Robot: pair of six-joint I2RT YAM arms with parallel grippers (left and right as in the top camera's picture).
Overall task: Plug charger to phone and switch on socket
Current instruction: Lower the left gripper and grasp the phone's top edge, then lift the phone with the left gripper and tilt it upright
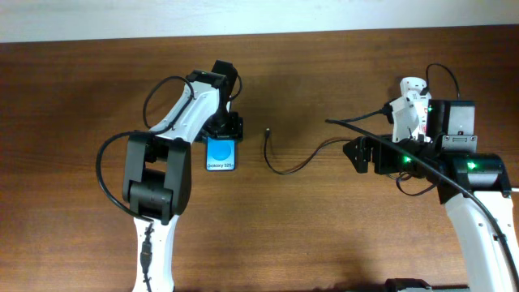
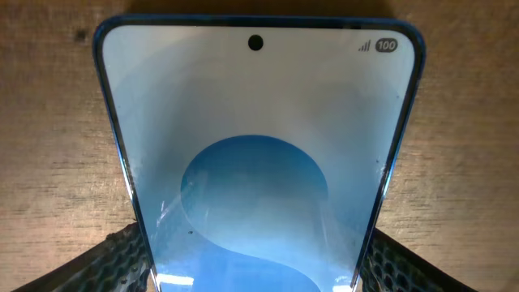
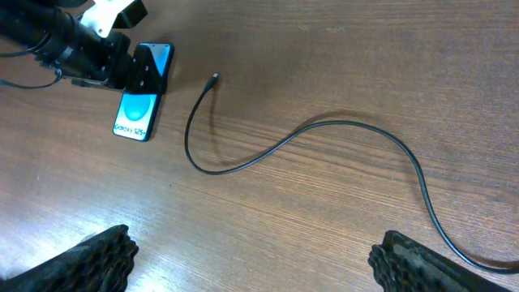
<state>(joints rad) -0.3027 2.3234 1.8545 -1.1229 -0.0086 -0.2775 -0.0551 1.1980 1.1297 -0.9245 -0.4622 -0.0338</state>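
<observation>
The phone [image 1: 220, 154] lies flat on the wooden table with its blue screen up, and it fills the left wrist view [image 2: 255, 162]. My left gripper [image 1: 223, 128] is around the phone's middle, and its fingers [image 2: 255, 251] press on both long edges. The charger [image 1: 284, 169] is a thin black cable that curves across the table, and its plug [image 1: 268, 130] lies free to the right of the phone. The right wrist view shows the cable [image 3: 324, 130], the plug [image 3: 214, 78] and the phone [image 3: 138, 113]. My right gripper [image 1: 358, 154] [image 3: 255, 247] is open and empty above the cable. The white socket [image 1: 408, 104] lies at the far right, partly hidden by my right arm.
My left arm [image 1: 154, 178] reaches up from the front left. My right arm [image 1: 478, 195], with green lights, covers the right side. Thick black robot cables [image 1: 357, 122] loop near the socket. The table's far edge [image 1: 324, 32] meets a pale wall.
</observation>
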